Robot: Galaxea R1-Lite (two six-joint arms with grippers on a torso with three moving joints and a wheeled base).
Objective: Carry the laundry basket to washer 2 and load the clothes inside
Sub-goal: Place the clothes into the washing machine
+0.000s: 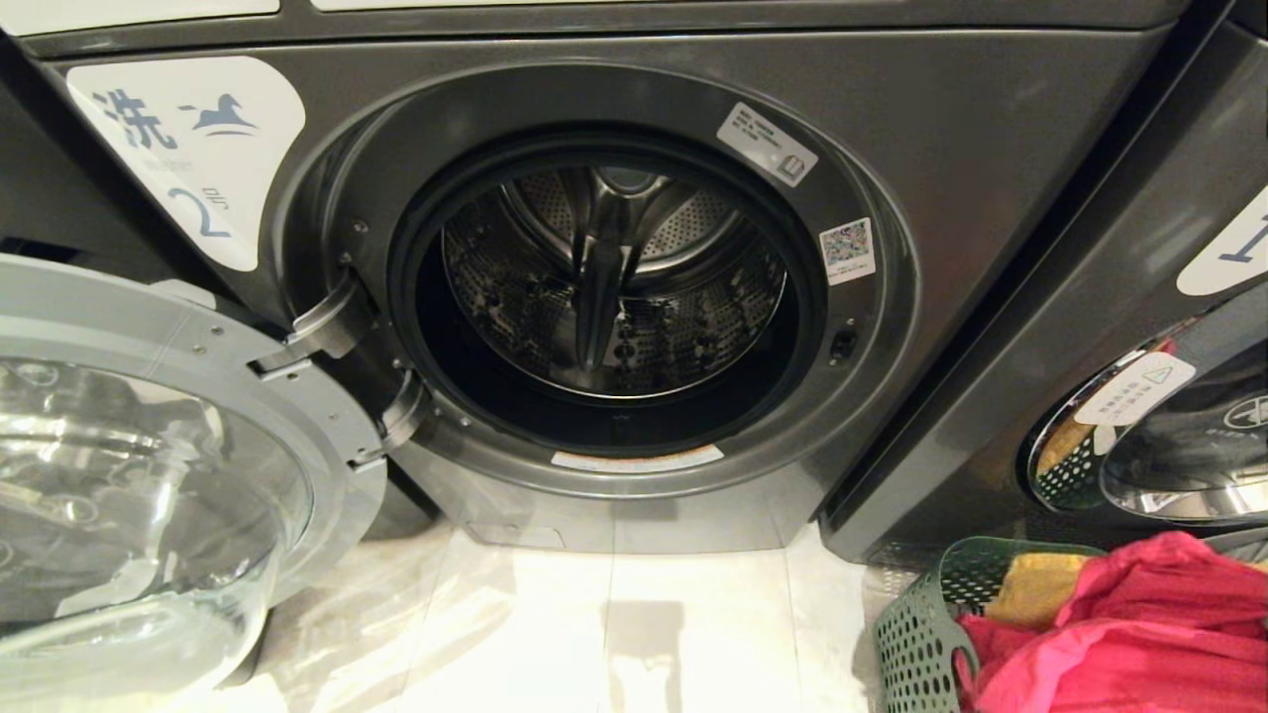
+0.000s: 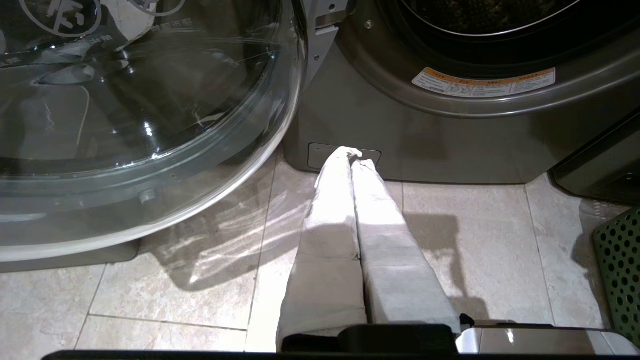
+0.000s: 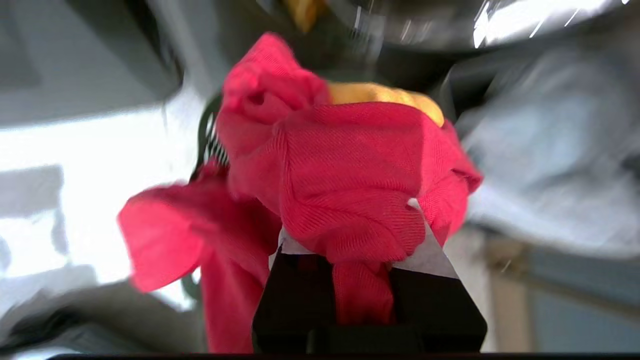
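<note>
Pinching a fold of the bright pink-red garment [image 3: 345, 190], the right gripper [image 3: 362, 280] has its jaws closed on the cloth, which bunches up over the fingertips and hangs down on one side; behind the bunch a piece of the yellow-orange cloth [image 3: 385, 95] shows, and the surroundings in that wrist view are too blurred to read; the left gripper [image 2: 352, 157] has its two pale-covered fingers [image 2: 330, 220] pressed together, holding nothing, above the tiled floor [image 2: 475, 235] and pointing at the base of washer 2 [image 1: 991, 129]; the laundry basket [image 1: 916, 634] stands on the floor by the washer's right front corner, with the pink-red garment heaped over its rim and the yellow-orange cloth tucked against its far edge; washer 2 has its glass door [image 1: 149, 495] swung wide to the left, and its steel drum [image 1: 614, 287] holds no clothes; a second washer [image 1: 1139, 297] stands just to the right, door closed.
</note>
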